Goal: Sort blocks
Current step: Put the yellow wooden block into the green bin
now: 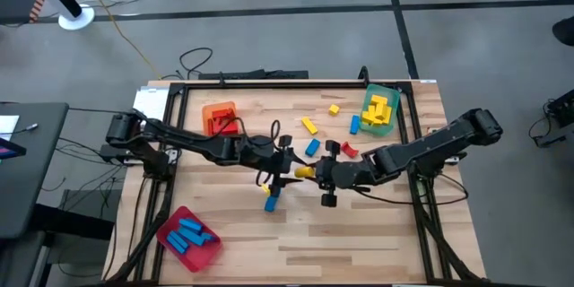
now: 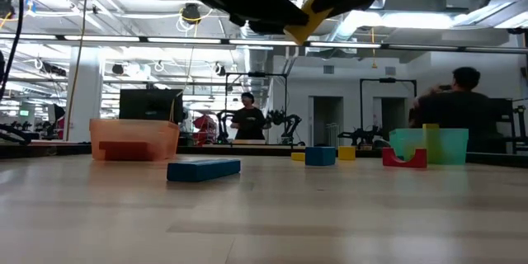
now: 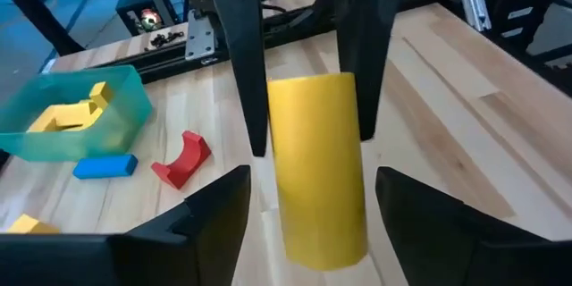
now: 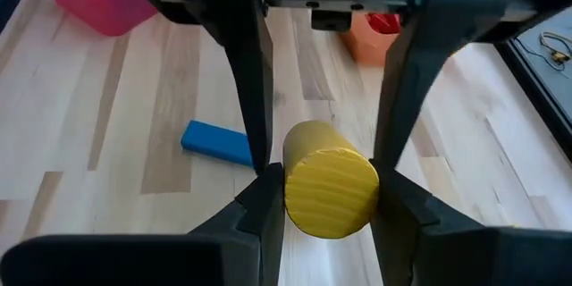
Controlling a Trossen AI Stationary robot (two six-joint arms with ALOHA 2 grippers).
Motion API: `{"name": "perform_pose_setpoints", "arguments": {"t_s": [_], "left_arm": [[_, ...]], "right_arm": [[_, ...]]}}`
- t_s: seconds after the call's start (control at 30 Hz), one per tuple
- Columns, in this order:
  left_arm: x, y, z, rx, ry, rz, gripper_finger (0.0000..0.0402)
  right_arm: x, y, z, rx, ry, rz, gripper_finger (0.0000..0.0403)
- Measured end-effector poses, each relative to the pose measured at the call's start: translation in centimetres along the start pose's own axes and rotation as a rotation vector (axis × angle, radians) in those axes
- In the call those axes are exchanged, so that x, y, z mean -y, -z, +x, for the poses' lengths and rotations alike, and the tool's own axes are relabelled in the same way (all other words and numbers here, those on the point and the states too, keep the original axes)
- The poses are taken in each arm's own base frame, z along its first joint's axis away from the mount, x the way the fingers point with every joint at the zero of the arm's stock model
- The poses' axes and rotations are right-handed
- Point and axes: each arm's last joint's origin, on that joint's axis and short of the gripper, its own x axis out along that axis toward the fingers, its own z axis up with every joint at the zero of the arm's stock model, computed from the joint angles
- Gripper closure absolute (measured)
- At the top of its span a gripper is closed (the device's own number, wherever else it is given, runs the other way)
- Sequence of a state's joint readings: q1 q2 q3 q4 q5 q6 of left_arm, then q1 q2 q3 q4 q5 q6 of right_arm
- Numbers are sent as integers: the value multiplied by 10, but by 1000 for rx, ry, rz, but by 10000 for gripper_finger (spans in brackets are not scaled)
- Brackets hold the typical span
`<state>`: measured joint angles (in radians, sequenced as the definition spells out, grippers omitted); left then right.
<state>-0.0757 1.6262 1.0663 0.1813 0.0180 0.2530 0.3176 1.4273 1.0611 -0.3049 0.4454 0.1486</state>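
Mid-table, above the wood, yellow cylinder block (image 4: 331, 191) pinched by right gripper (image 4: 326, 198), left gripper (image 3: 308, 198) fingers spread either side of it, apart, blue block (image 1: 270, 203) just below.

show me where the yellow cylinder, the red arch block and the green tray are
yellow cylinder (image 4: 331, 192): right wrist view, round end face.
red arch block (image 3: 181, 160): left wrist view, top of the arch.
green tray (image 1: 385, 128): high view, near rim.

A wooden worktop (image 1: 359, 233) holds three trays. The orange tray (image 1: 218, 117) sits at the far left side. The green tray (image 1: 380, 114) sits at the far right. The red tray (image 1: 190, 238) is at the near left corner. Two people (image 2: 247, 118) are in the room behind. A yellow cable (image 1: 126, 40) lies on the floor.
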Motion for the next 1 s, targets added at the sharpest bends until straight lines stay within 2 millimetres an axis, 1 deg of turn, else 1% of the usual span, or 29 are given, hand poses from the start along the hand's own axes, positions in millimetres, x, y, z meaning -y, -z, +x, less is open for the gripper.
{"name": "perform_pose_setpoints", "arguments": {"t_s": [0.07,0.13,0.23,0.3,0.4,0.53,0.7,0.87,1.0], "left_arm": [[-1,-1,0,1,-8,9,160],[-3,-3,-1,-3,-66,24,159],[-6,-4,-6,-51,-170,68,158],[-7,-6,-11,-59,-190,78,158],[-5,-4,-13,-89,-161,83,158],[7,3,-13,-159,-31,91,158],[26,17,-16,-269,68,86,158],[42,28,-18,-327,112,71,158],[54,38,-19,-346,135,56,158]], "right_arm": [[1,1,0,-10,5,2,266],[3,5,1,-49,29,18,266],[10,16,1,-155,105,52,266],[15,24,0,-227,169,77,266],[24,36,-3,-322,284,105,266],[41,46,-7,-414,433,145,266],[76,56,-7,-528,611,240,266],[114,61,-3,-599,717,306,266],[149,67,-4,-668,797,362,266]]}}
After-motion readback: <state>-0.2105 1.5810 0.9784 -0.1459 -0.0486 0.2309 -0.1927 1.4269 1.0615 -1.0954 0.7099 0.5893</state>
